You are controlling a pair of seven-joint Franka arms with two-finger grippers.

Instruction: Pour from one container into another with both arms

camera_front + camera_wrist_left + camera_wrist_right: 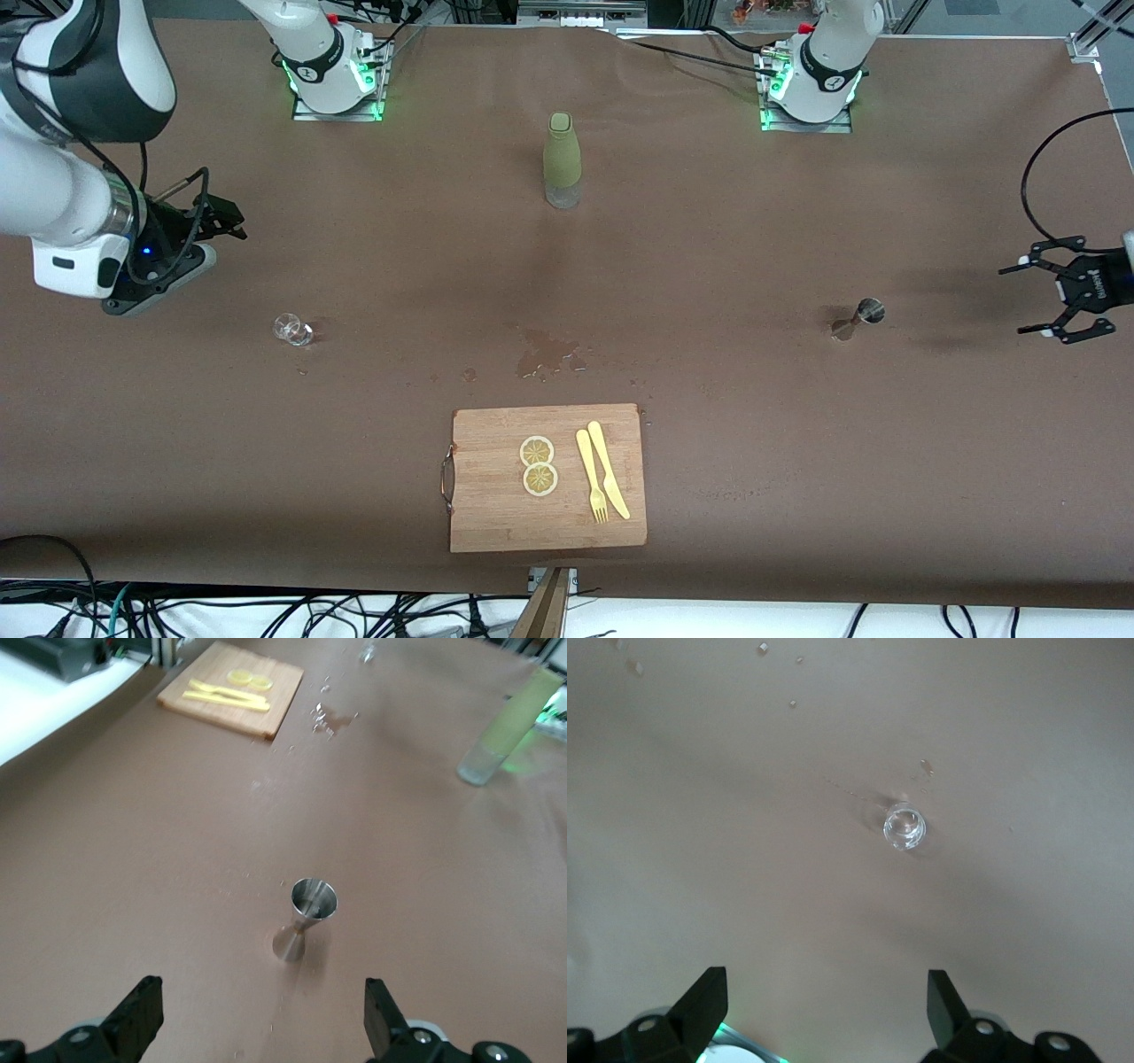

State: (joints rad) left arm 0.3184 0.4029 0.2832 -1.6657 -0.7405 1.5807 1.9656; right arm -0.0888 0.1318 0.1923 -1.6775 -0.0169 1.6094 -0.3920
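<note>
A small clear glass (pixel 292 329) (pixel 904 827) stands toward the right arm's end of the table. A steel jigger (pixel 858 321) (pixel 306 920) stands upright toward the left arm's end. A green bottle (pixel 562 159) (pixel 509 726) with a clear base stands mid-table, close to the arms' bases. My right gripper (pixel 237 223) (pixel 824 1001) hangs open and empty over the bare table, apart from the glass. My left gripper (pixel 1016 299) (pixel 263 1010) is open and empty, level with the jigger and well apart from it, at the table's end.
A wooden cutting board (pixel 496 523) (pixel 266 713) near the front edge carries two lemon slices (pixel 538 465), a yellow fork (pixel 591 474) and a knife (pixel 609 469). A wet spill (pixel 549 354) marks the cloth between board and bottle.
</note>
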